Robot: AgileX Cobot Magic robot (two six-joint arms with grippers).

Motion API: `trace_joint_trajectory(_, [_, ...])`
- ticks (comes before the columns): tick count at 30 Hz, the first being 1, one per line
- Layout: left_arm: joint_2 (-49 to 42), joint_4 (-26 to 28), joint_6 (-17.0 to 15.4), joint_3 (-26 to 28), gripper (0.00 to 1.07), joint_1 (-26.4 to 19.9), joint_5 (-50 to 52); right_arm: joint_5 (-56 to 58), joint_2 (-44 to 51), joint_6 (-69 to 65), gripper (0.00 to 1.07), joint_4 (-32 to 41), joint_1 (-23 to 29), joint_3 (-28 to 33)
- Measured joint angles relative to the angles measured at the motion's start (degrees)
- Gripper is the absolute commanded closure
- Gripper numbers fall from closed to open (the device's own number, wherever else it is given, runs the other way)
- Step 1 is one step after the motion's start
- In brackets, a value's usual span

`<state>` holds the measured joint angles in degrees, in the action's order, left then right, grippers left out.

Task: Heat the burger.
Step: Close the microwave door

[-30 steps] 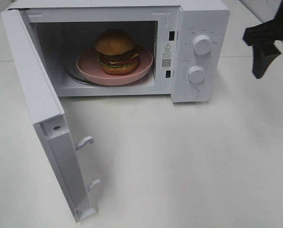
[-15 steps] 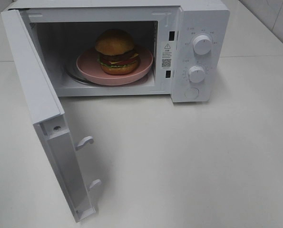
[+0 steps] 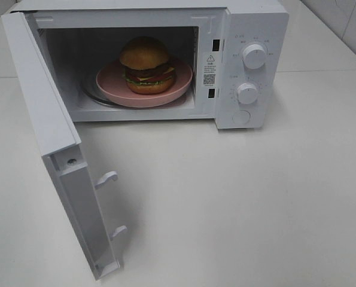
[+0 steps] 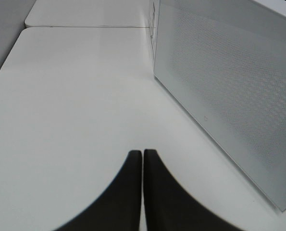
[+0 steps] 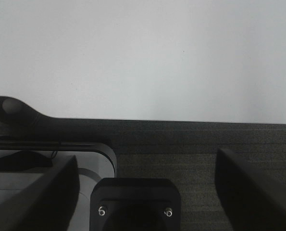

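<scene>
The burger (image 3: 145, 64) sits on a pink plate (image 3: 109, 84) inside the white microwave (image 3: 252, 24), whose door (image 3: 40, 107) stands wide open to the left. Neither gripper shows in the exterior high view. My left gripper (image 4: 142, 154) is shut and empty, low over the white table beside the outer face of the open door (image 4: 229, 96). My right gripper (image 5: 146, 159) is open and empty, facing the table's edge and dark floor, away from the microwave.
The microwave panel has an upper knob (image 3: 254, 55), a lower knob (image 3: 247, 92) and a round button (image 3: 241, 116). Two latch hooks (image 3: 106, 178) stick out of the door's edge. The white table (image 3: 237, 203) spreads in front.
The right gripper, seen at the right edge of the exterior high view one second ago, has left that view. The burger, plate and door have not moved.
</scene>
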<state>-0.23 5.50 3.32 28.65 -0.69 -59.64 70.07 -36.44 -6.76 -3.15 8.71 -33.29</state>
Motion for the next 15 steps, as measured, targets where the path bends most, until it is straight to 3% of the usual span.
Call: trace_joint_trajectory(15, [0.0,0.0,0.0,0.0,1.07,0.0,0.0,-0.92,29.28,1.32,0.37,0.0,0.0,0.8])
